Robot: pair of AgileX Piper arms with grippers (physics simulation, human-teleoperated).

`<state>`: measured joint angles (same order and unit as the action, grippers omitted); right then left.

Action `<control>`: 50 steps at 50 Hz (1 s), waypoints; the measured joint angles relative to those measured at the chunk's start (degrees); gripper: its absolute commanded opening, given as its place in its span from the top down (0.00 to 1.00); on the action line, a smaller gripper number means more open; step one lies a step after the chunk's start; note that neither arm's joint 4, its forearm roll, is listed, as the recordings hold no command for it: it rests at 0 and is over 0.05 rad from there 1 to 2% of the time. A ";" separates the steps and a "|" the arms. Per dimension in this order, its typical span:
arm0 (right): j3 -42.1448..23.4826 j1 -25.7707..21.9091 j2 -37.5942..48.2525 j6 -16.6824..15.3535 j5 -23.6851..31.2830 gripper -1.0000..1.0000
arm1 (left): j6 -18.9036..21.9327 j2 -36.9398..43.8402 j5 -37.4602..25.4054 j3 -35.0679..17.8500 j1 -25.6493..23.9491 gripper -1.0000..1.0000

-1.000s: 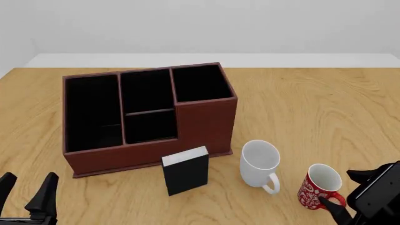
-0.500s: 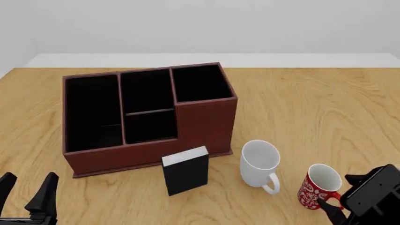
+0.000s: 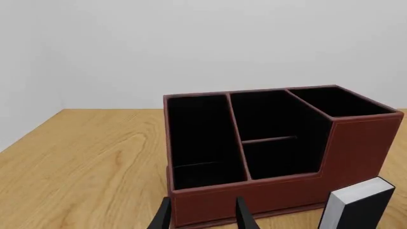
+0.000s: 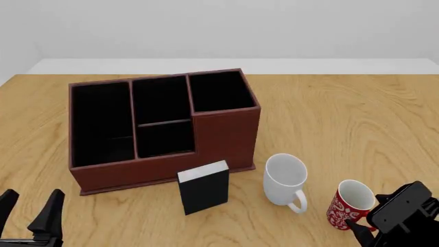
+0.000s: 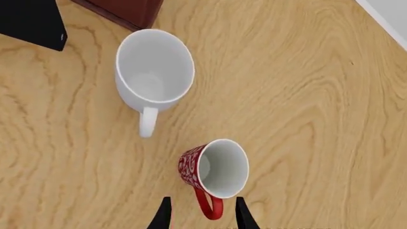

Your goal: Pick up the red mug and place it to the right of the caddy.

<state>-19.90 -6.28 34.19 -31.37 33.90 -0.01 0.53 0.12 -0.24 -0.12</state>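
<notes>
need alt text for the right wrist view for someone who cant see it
Looking down on a wooden table, a small red mug with a white swirl pattern stands upright, its red handle pointing into the gap of the open right gripper. A larger plain white mug stands beyond it, with a corner of the red-brown caddy at the frame's edge.

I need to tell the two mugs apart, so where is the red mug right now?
In the front view the red mug stands upright near the table's front right, just right of the white mug, with the right hand at its handle.
</notes>
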 measured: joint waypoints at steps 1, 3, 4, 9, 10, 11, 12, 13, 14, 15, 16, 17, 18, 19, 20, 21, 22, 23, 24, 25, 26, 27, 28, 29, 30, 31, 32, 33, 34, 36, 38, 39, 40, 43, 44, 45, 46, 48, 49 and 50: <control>0.08 0.11 0.07 0.00 -0.09 0.00 | 0.00 -0.01 0.00 0.00 0.01 0.00; 0.26 0.32 0.19 0.02 -0.27 0.00 | 0.00 -0.03 0.00 0.00 0.04 0.00; 0.37 0.41 0.23 0.03 -0.35 0.00 | 0.00 -0.03 0.00 0.00 0.04 0.00; 0.89 0.88 0.53 0.09 -0.91 0.00 | 0.00 -0.06 -0.01 0.00 0.08 0.00; 1.00 0.95 0.55 0.10 -0.99 0.00 | 0.00 -0.07 -0.01 0.00 0.09 0.00; 1.11 1.03 0.59 0.11 -1.08 0.00 | 0.00 -0.07 -0.01 0.00 0.09 0.00; 1.24 1.11 0.62 0.11 -1.18 0.00 | 0.00 -0.07 -0.01 0.00 0.10 0.00; 1.36 1.20 0.68 0.10 -1.30 0.00 | 0.00 -0.08 -0.01 0.00 0.10 0.00; 1.47 1.30 0.75 0.08 -1.42 0.00 | 0.00 -0.08 -0.01 0.00 0.10 0.00; 1.55 1.39 0.82 0.07 -1.52 0.00 | 0.00 -0.08 -0.01 0.00 0.11 0.00; 1.62 1.49 0.91 0.07 -1.64 0.00 | 0.00 -0.08 -0.01 0.00 0.11 0.00; 1.69 1.56 0.97 0.07 -1.74 0.00 | 0.00 -0.09 -0.01 0.00 0.11 0.00; 1.77 1.63 1.03 0.07 -1.84 0.00 | 0.00 -0.09 -0.01 0.00 0.11 0.00; 1.86 1.69 1.12 0.08 -1.97 0.00 | 0.00 -0.09 -0.01 0.00 0.12 0.00; 1.96 1.73 1.19 0.09 -2.10 0.00 | 0.00 -0.09 -0.01 0.00 0.12 0.00; 2.06 1.78 1.30 0.09 -2.26 0.00 | 0.00 -0.09 -0.01 0.00 0.12 0.00; 2.15 1.84 1.41 0.10 -2.42 0.00 | 0.00 -0.09 -0.01 0.00 0.12 0.00; 2.21 1.88 1.53 0.12 -2.56 0.00 | 0.00 -0.09 -0.01 0.00 0.12 0.00; 2.28 1.93 1.65 0.13 -2.72 0.00 | 0.00 -0.09 -0.01 0.00 0.12 0.00; 2.35 1.99 1.80 0.13 -2.91 0.00 | 0.00 -0.10 -0.01 0.00 0.12 0.00; 2.44 2.03 1.96 0.14 -3.10 0.00 | 0.00 -0.10 -0.01 0.00 0.13 0.00; 2.53 2.11 2.15 0.14 -3.34 0.00 | 0.00 -0.10 -0.01 0.00 0.13 0.00; 2.62 2.17 2.34 0.14 -3.57 0.00 | 0.00 -0.10 -0.01 0.00 0.13 0.00; 2.71 2.23 2.52 0.15 -3.78 0.00 | 0.00 -0.10 -0.01 0.00 0.13 0.00; 2.80 2.31 2.72 0.15 -4.02 0.00 | 0.00 -0.10 -0.01 0.00 0.13 0.00; 2.88 2.37 2.90 0.16 -4.22 0.00 | 0.00 -0.10 -0.01 0.00 0.13 0.00; 2.98 2.43 3.06 0.17 -4.42 0.00 | 0.00 -0.10 -0.01 0.00 0.13 0.00; 3.07 2.48 3.21 0.19 -4.60 0.00 | 0.00 -0.10 -0.01 0.00 0.13 0.00; 3.15 2.53 3.34 0.22 -4.77 0.00 | 0.00 -0.10 -0.01 0.00 0.13 0.00; 3.36 2.61 3.54 0.26 -5.07 0.00 | 0.00 -0.10 -0.01 0.00 0.13 0.00; 3.56 2.72 3.74 0.29 -5.36 0.00 | 0.00 -0.10 -0.01 0.00 0.13 0.00; 3.66 2.79 3.82 0.29 -5.49 0.00 | 0.00 -0.10 -0.01 0.00 0.13 0.00; 3.74 2.87 3.88 0.31 -5.58 0.00 | 0.00 -0.10 -0.01 0.00 0.13 0.00; 3.95 3.12 4.02 0.33 -5.82 0.00 | 0.00 -0.10 -0.01 0.00 0.13 0.00; 4.03 3.22 4.09 0.32 -5.92 0.00 | 0.00 -0.10 -0.01 0.00 0.13 0.00; 4.12 3.31 4.14 0.32 -6.01 0.00 | 0.00 -0.10 -0.01 0.00 0.13 0.00; 4.21 3.40 4.18 0.31 -6.09 0.00 | 0.00 -0.10 -0.01 0.00 0.13 0.00; 4.38 3.56 4.28 0.30 -6.26 0.00 | 0.00 -0.10 -0.01 0.00 0.13 0.00; 4.45 3.65 4.34 0.29 -6.35 0.00 | 0.00 -0.10 -0.01 0.00 0.13 0.00; 4.50 3.74 4.43 0.29 -6.45 0.00 | 0.00 -0.10 -0.01 0.00 0.13 0.00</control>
<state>-15.40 -2.53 38.62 -31.07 27.45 -0.01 0.43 0.11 -0.24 0.02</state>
